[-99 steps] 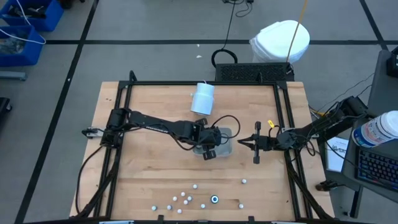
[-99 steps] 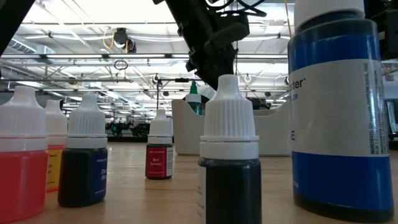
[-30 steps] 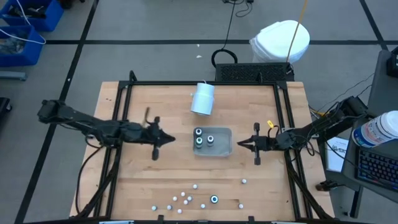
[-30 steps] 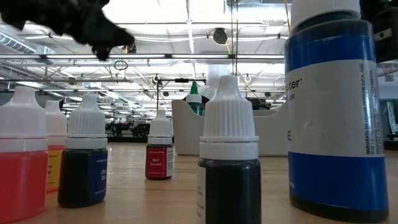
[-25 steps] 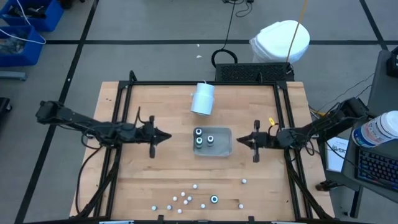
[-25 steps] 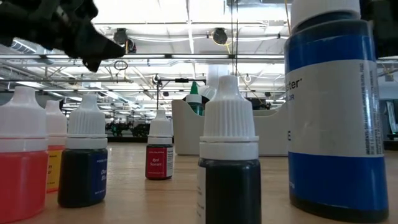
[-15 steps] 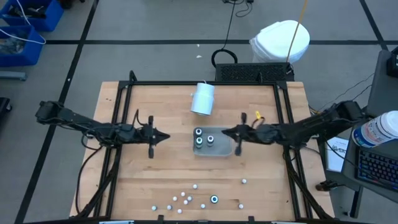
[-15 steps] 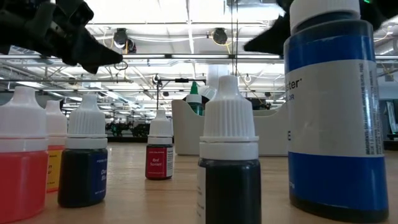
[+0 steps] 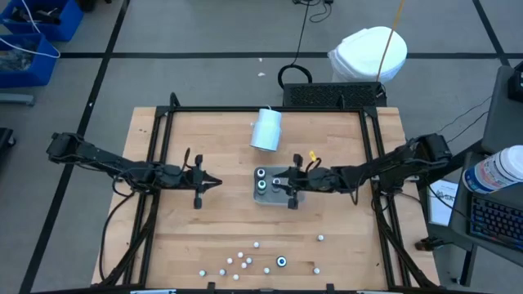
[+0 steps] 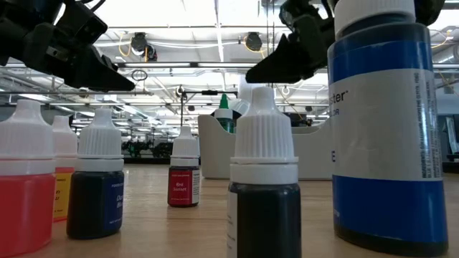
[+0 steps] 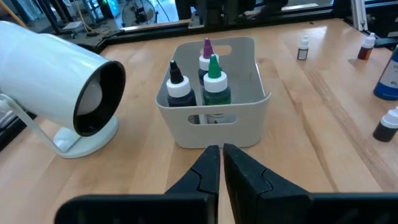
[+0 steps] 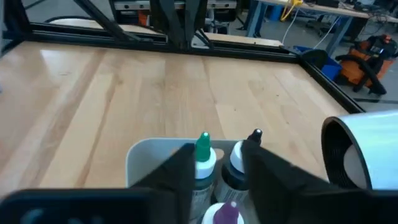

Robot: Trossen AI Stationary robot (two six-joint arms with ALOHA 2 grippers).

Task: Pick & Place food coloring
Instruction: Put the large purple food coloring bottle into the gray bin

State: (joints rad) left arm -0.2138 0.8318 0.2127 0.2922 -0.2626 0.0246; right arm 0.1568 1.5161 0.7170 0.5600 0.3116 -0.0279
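Both arms stretch inward, right gripper (image 9: 280, 182) spread over the tray (image 9: 299, 198).

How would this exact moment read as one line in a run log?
right gripper: open over tray | left gripper: parked left of tray | tray: three bottles

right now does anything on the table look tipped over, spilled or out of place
No: the pale cylinder sits sideways on its own stand behind the tray, open end showing in the left wrist view. The three bottles in the tray stand upright, and the loose bottles near the front edge show no spill.
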